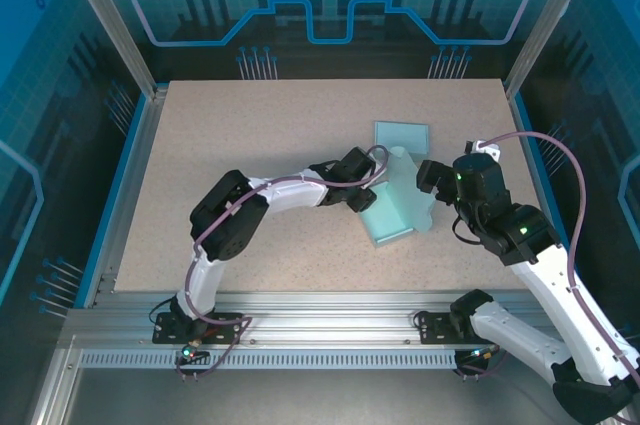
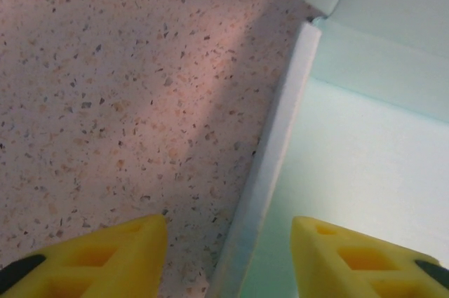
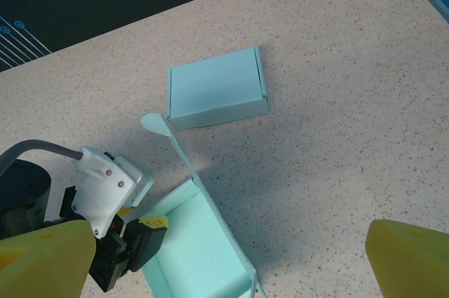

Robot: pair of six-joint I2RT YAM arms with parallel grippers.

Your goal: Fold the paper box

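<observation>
Speckled surface [image 1: 250, 125], with two items on its right half. The paper box [image 1: 400, 210], pale green, lies as an open tray between the two arms, with its walls part-raised and one long flap [image 3: 168, 137] loose toward the rear. A second box [image 1: 402, 133], already closed, sits just behind it and apart from it. The right gripper [image 3: 228, 256] hovers wide open over the tray's right side, holding nothing. The left gripper [image 2: 228, 256] is low at the tray's left side, partway open and straddling the left wall [image 2: 270, 165]. One finger [image 2: 119, 249] is outside over bare surface and the other inside over the floor panel; by my read neither touches yet. Judgement: the pinch should land square on the wall near its middle, light enough not to crease it. The wall can then be tilted upright along the score line while the right gripper steadies the far side, so the tray does not slide.
</observation>
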